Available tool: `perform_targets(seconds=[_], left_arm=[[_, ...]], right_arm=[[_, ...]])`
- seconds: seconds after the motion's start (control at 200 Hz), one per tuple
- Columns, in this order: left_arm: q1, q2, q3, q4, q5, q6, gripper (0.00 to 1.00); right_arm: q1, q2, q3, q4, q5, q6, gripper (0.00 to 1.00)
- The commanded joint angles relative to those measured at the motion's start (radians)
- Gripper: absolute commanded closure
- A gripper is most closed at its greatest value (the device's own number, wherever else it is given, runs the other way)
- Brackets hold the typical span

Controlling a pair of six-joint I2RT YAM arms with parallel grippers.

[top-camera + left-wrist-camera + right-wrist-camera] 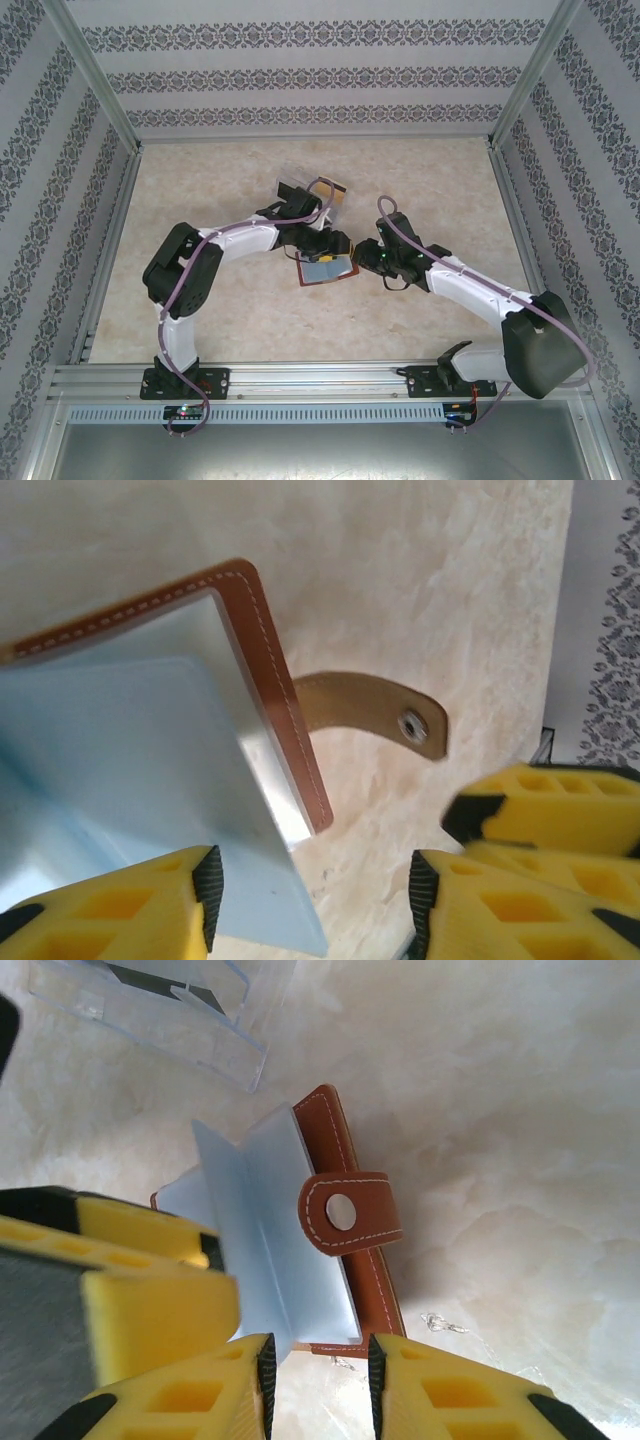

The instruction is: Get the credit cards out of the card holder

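Note:
The brown card holder lies spread open on the table between my two grippers. In the left wrist view its blue-grey inner flap stands up against one finger of my open left gripper, and its snap strap lies flat on the table beyond. In the right wrist view the card holder has its strap folded over the brown edge. My right gripper is open, with the holder's near edge just at its fingertips. The credit cards are hidden.
A clear plastic compartment tray sits just beyond the card holder, behind the left arm. A yellow finger of the left gripper crowds the holder's left side. Patterned walls close in the marbled table.

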Motion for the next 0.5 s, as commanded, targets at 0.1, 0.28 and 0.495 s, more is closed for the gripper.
perform_targets(seconds=[0.1, 0.28, 0.495], left_arm=[[-0.01, 0.046, 0.029, -0.006, -0.072, 0.017, 0.48], [-0.01, 0.063, 0.021, -0.017, -0.105, 0.024, 0.67], [-0.01, 0.041, 0.011, -0.046, -0.123, 0.036, 0.82]], right_arm=[[0.019, 0.005, 0.01, 0.001, 0.01, -0.048, 0.7], [0.054, 0.084, 0.042, 0.021, 0.002, -0.039, 0.86], [0.08, 0.187, 0.098, 0.025, 0.009, -0.024, 0.91]])
